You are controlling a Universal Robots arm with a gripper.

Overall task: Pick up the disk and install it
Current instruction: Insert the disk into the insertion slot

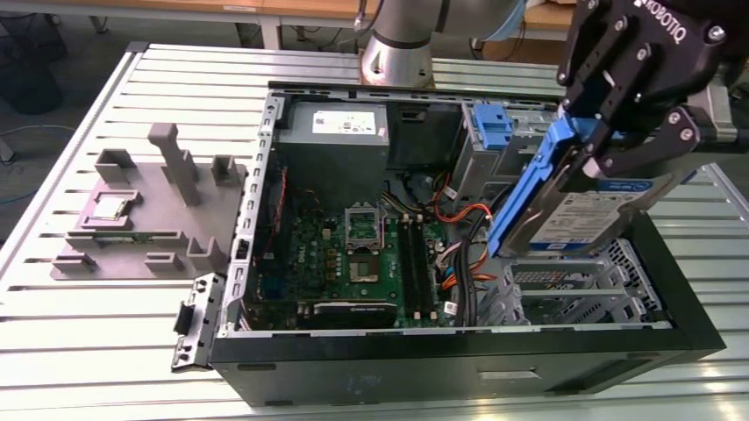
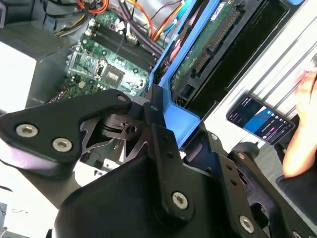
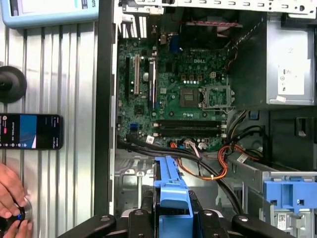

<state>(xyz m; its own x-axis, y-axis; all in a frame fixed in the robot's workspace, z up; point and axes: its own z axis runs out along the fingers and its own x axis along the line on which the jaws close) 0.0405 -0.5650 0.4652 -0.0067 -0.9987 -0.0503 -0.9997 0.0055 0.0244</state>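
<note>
The gripper point(image 1: 605, 158) clamps the blue rail of the disk point(image 1: 581, 219), a silver drive with a white-and-blue label, hanging tilted just beneath it.

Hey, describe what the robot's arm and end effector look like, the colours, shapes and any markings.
In the exterior view, the arm is a smooth, rounded silver-grey metal column. The end effector is matte black, built of angular jointed links, with white lettering on its body. In the second wrist view, round silver screws stud those black links.
</note>
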